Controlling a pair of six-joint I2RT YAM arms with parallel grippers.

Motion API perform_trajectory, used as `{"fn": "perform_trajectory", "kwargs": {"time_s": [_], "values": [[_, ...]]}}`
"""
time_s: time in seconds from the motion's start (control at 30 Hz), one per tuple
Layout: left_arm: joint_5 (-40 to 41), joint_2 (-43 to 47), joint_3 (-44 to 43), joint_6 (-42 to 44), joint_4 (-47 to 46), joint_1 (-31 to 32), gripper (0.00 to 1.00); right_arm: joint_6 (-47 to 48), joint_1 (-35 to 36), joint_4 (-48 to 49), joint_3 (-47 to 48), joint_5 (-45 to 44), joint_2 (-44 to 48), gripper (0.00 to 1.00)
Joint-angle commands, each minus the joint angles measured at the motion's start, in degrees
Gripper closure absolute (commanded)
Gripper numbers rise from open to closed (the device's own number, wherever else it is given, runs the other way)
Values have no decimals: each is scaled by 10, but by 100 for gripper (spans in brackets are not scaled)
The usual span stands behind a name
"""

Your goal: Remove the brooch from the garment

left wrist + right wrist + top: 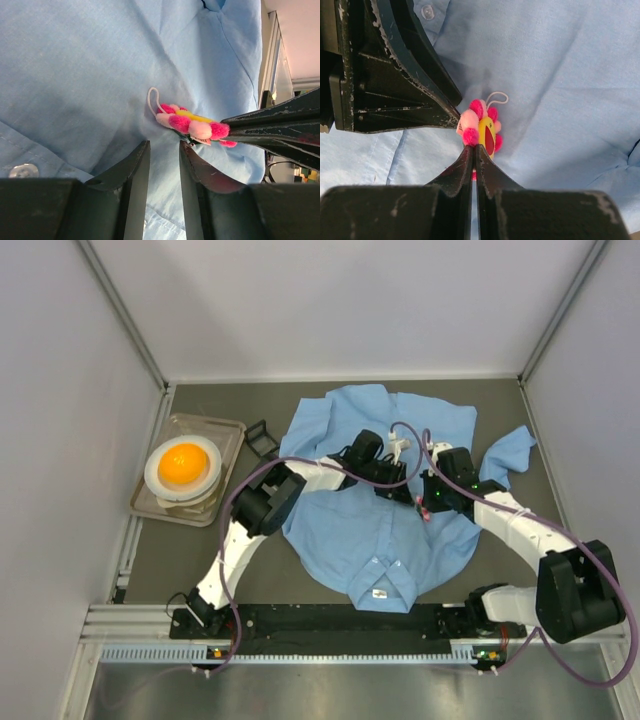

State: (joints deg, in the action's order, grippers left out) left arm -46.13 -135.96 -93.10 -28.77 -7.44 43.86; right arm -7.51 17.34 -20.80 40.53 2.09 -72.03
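The garment (350,530) is a light blue shirt spread flat on the table. The brooch (192,125), a pink-petalled flower with a yellow centre, is pinned to it and stands up off the cloth. My right gripper (474,148) is shut on the brooch's (482,125) lower edge. My left gripper (164,150) presses on the garment (75,75) just beside the brooch, its jaws a finger's width apart with shirt cloth showing between them. From above, the left gripper (398,490) and the right gripper (428,502) meet at the brooch (424,512), mid-shirt.
A clear tray (232,430) at the left holds a white bowl (183,468) with an orange ball. A small black object (262,437) lies by the shirt's left sleeve. White walls enclose the table on three sides.
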Motion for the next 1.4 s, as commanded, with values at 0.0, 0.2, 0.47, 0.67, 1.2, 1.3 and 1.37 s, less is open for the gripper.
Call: {"fn": "perform_trajectory", "kwargs": {"time_s": [0.0, 0.2, 0.47, 0.67, 1.2, 1.3, 1.37], "values": [[7, 54, 11, 11, -12, 6, 65, 4, -3, 18, -1, 13, 15, 100], [24, 68, 27, 12, -4, 11, 69, -2, 1, 24, 6, 13, 7, 93], [149, 147, 87, 14, 37, 19, 62, -165, 0, -60, 42, 5, 15, 65], [248, 234, 135, 48, 72, 65, 48, -240, -22, -111, 25, 31, 82, 50], [175, 77, -16, -41, 61, 64, 73, -333, -167, -3, -92, 94, 129, 63], [171, 65, -7, -45, 72, 45, 75, -329, -168, 53, -112, 136, 90, 58], [181, 71, 12, -39, 72, 40, 75, -328, -167, 97, -121, 172, 64, 55]]}}
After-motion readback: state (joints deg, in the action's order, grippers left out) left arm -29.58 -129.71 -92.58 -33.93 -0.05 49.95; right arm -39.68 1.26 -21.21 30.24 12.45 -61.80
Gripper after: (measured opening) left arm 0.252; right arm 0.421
